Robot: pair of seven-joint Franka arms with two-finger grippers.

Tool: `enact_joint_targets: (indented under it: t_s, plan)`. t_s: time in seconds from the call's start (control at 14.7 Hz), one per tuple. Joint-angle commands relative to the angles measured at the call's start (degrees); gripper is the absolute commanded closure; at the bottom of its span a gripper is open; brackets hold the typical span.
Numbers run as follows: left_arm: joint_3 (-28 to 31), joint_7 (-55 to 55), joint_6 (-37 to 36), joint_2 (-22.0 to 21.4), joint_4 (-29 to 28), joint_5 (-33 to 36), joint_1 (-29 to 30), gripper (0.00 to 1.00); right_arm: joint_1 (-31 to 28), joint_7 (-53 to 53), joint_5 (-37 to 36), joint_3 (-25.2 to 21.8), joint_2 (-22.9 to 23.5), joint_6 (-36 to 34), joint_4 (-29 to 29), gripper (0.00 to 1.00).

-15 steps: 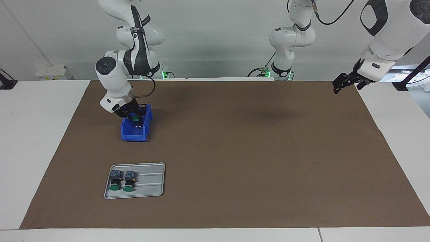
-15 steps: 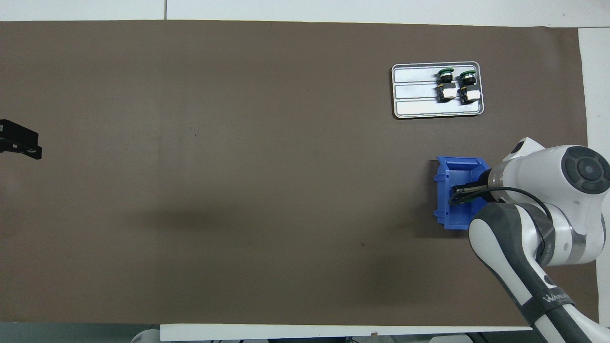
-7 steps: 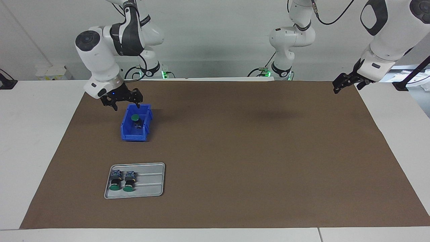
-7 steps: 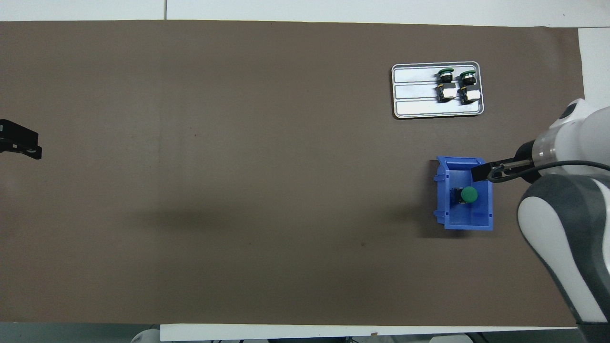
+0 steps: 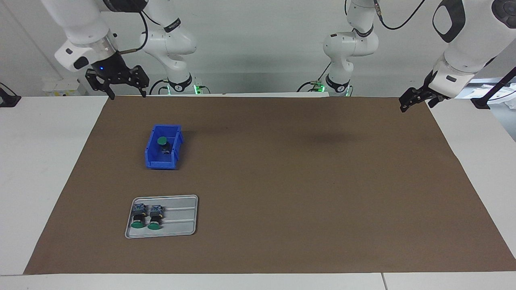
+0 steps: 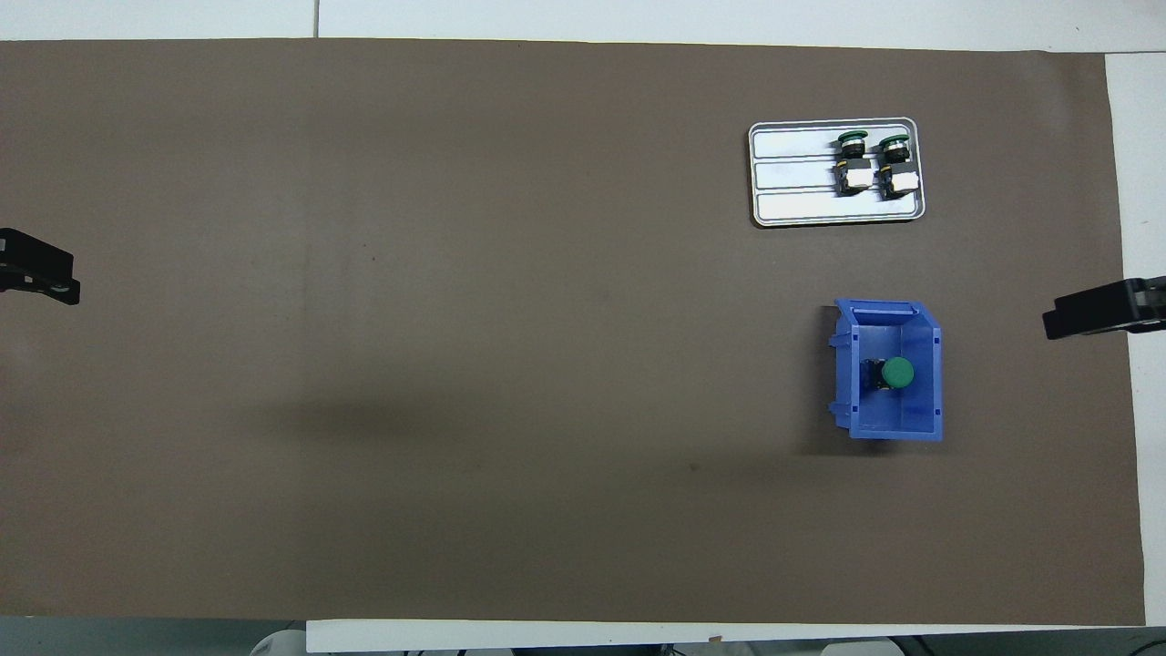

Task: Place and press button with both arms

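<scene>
Brown paper (image 5: 282, 181) covers most of the white table (image 5: 40, 161), leaving bare white strips at both ends and along the edge farthest from the robots. A plain pale wall (image 5: 258, 40) stands at the robots' end, and two green lights glow at the arm bases.

Both arms are raised and neither carries anything. The right gripper (image 5: 117, 82) hangs over the middle of the paper's edge at the right arm's end, with its two fingers spread apart. The left gripper (image 5: 415, 98) hangs over the middle of the matching edge at the left arm's end, its fingers also apart as far as can be made out.

A blue bin (image 5: 152, 161) sits on the paper toward the right arm's end, and the button (image 5: 162, 141) stands upright inside it, green cap upward. The right gripper is well apart from it, high up and off toward the table's end. Farther from the robots than the bin lies a grey metal tray (image 5: 181, 217) with two more buttons (image 5: 144, 217) lying on their sides, side by side at the tray's end nearest the table's edge, caps pointing away from the robots.

The whole middle of the paper and all of the left arm's half are open.
</scene>
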Motion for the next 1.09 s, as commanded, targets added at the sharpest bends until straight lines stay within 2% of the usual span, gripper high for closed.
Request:
enact_joint_targets:
  t_s: [0.0, 0.07, 0.27, 1.02]
  plan:
    - [-0.38, 0.09, 0.43, 0.05, 0.13, 1.05, 0.44, 0.0, -1.52, -0.83, -0.25, -0.03, 5.86, -1.89, 7.42, 0.0]
    - [-0.38, 0.09, 0.43, 0.05, 0.13, 1.05, 0.53, 0.0, -1.34, -0.74, -0.6, -0.12, 5.25, -2.05, 5.58, 0.0]
    - [-0.38, 0.53, 0.6, 0.05, 0.13, 1.05, 0.44, 0.0, -1.43, -0.92, -3.24, 0.32, 5.07, -2.4, 6.0, 0.0]
    - [-0.38, 0.35, 1.04, 0.05, 0.04, 0.61, 0.09, 0.0, -1.07, -0.92, -2.81, 0.67, 5.15, -2.67, 6.27, 0.0]
